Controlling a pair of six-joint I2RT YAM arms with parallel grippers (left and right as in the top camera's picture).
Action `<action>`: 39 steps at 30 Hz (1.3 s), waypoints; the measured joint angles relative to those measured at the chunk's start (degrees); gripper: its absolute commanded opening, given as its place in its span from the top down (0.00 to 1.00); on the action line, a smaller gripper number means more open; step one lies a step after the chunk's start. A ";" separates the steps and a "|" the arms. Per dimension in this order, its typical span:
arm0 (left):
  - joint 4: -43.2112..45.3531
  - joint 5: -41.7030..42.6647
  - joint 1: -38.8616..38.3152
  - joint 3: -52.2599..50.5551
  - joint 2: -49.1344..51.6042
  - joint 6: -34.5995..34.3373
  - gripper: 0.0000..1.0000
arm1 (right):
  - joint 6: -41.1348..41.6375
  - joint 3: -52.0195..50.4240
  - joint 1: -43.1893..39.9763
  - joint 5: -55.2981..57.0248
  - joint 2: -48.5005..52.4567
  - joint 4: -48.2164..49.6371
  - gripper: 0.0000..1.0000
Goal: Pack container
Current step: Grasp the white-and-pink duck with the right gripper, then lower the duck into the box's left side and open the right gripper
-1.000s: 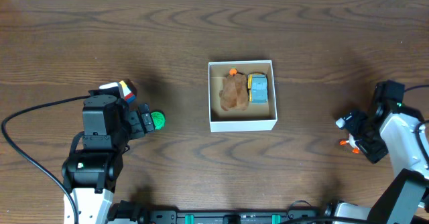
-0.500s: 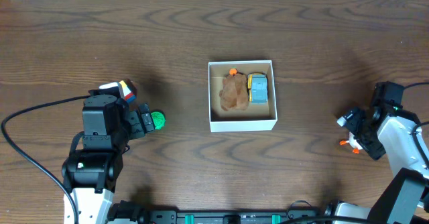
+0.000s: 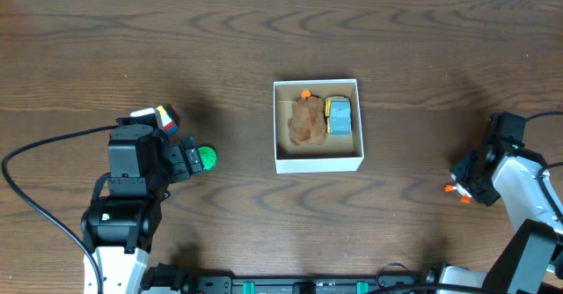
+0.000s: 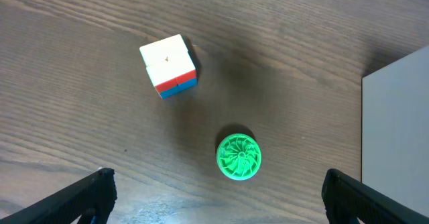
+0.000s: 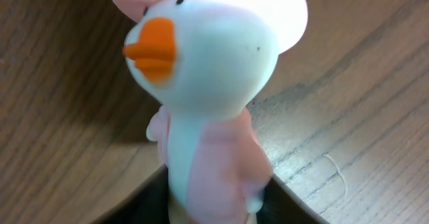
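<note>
The container, a shallow white box with a tan inside, sits mid-table and holds a brown plush toy and a blue and yellow toy car. At the far right my right gripper is closing on a white and pink duck toy; its dark fingers flank the duck's body on both sides. My left gripper stands open at the left. A round green piece with fins lies on the table just ahead of its wide-apart fingertips, untouched.
A white, red and blue cube lies on the wood beyond the green piece, next to the left arm. The container's white wall shows at the right edge of the left wrist view. A black cable loops at the left.
The right gripper's jaws are closing round the duck toy and the wrist has lowered slightly toward the table. The left arm, green piece and cube have not moved.
</note>
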 measured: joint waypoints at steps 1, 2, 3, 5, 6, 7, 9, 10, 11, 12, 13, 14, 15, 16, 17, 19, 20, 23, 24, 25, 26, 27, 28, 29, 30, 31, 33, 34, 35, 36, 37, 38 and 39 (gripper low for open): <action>0.00 0.00 0.00 0.00 0.00 0.00 0.02 | 0.09 -0.02 0.00 0.00 0.00 0.02 0.91; 0.00 0.00 0.00 0.00 0.00 0.00 0.02 | 0.07 -0.02 0.00 0.00 0.00 0.07 0.95; -0.02 0.00 0.00 0.00 0.00 0.00 0.02 | 0.00 -0.04 0.00 -0.02 0.00 0.11 0.99; 0.00 0.00 0.00 0.00 0.00 0.00 0.02 | 0.11 -0.04 -0.02 -0.24 -0.02 0.22 0.99; 0.00 0.00 0.00 0.00 0.00 0.00 0.02 | 0.07 -0.02 -0.02 -0.44 -0.02 0.26 0.99; -0.02 0.00 0.00 0.00 0.00 0.00 0.02 | -0.04 -0.04 0.00 -0.68 -0.02 0.28 0.99; -0.02 0.00 0.00 0.00 0.00 0.00 0.02 | -1.03 0.02 0.00 -2.32 -0.02 0.15 0.99; -0.02 0.00 0.00 0.00 0.00 0.00 0.02 | -1.77 0.26 0.00 -3.34 -0.02 -0.33 0.99; -0.02 0.00 0.00 0.00 0.00 0.00 0.02 | -2.82 0.76 0.07 -4.70 -0.04 -1.01 0.99; -0.02 0.00 0.00 0.00 0.00 0.00 0.02 | -3.58 1.51 0.15 -5.92 -0.09 -1.86 0.99; -0.02 0.00 0.00 0.00 0.00 0.00 0.02 | -4.52 2.82 0.37 -7.39 -0.17 -3.48 0.99; -0.02 0.00 0.00 0.00 0.00 0.00 0.02 | -5.20 4.31 0.68 -8.63 -0.42 -5.11 0.99; -0.04 0.00 0.00 0.02 0.00 0.00 0.02 | -5.97 6.03 1.38 -9.75 -0.76 -6.84 0.99; -0.02 0.00 0.00 0.02 0.00 0.00 0.02 | -6.80 8.04 2.34 -10.80 -1.29 -8.24 0.99; -0.02 0.00 0.00 0.02 0.00 0.00 0.02 | -7.85 10.56 3.67 -11.85 -1.95 -9.70 0.99; 0.00 -0.02 0.00 0.02 0.00 0.00 0.02 | -10.60 16.04 7.15 -13.94 -3.43 -11.65 0.99; -0.02 -0.02 0.00 0.02 0.00 0.00 0.02 | -12.13 19.04 9.38 -14.99 -4.35 -12.11 0.99; 0.00 0.00 0.00 0.02 0.00 0.00 0.02 | -15.34 26.93 17.46 -16.68 -7.10 -12.81 0.99; 0.00 0.00 0.00 0.02 0.00 0.00 0.02 | -15.80 28.46 19.65 -17.22 -7.74 -12.68 0.99; 0.00 0.00 0.00 0.02 0.00 0.00 0.02 | -16.15 30.14 22.97 -17.40 -8.37 -12.61 0.99; 0.00 0.00 0.00 0.02 0.00 0.00 0.02 | -16.13 31.26 26.21 -17.33 -8.83 -12.04 0.99; 0.00 0.00 0.00 0.02 0.00 0.00 0.02 | -15.74 31.80 28.81 -17.27 -9.07 -11.26 0.99; -0.02 0.00 0.00 0.02 0.00 0.00 0.02 | -15.06 32.09 31.43 -17.11 -9.18 -10.43 0.99; 0.00 0.00 0.00 0.02 0.00 0.00 0.02 | -13.97 32.13 34.42 -16.48 -9.14 -9.62 0.99; 0.00 0.00 0.00 0.02 0.00 0.00 0.02 | -12.83 32.13 36.74 -15.96 -8.90 -9.03 0.99; -0.02 0.00 0.00 0.02 0.00 0.00 0.02 | -11.67 32.13 38.88 -15.15 -8.61 -8.41 0.99; 0.00 0.00 0.00 0.02 0.00 0.00 0.02 | -8.81 32.13 43.89 -13.22 -7.30 -6.12 0.99; -0.02 0.00 0.00 0.02 0.00 0.00 0.02 | -7.82 32.13 45.77 -12.52 -6.51 -4.87 0.99; -0.02 0.00 0.00 0.02 0.00 0.00 0.02 | -6.78 32.13 47.93 -11.78 -5.33 -3.39 0.99; -0.02 0.00 0.00 0.02 0.00 0.00 0.02 | -5.68 32.13 50.12 -11.13 -3.87 -1.68 0.99; -0.02 0.00 0.00 0.02 0.00 0.00 0.02 | -4.98 32.13 51.28 -10.75 -2.78 -0.74 0.99; 0.00 0.00 0.00 0.02 0.00 0.00 0.02 | -4.07 32.13 52.83 -10.08 -1.29 0.50 0.99; 0.00 0.00 0.00 0.02 0.00 0.00 0.02 | -3.06 32.13 54.10 -9.57 0.22 1.49 0.99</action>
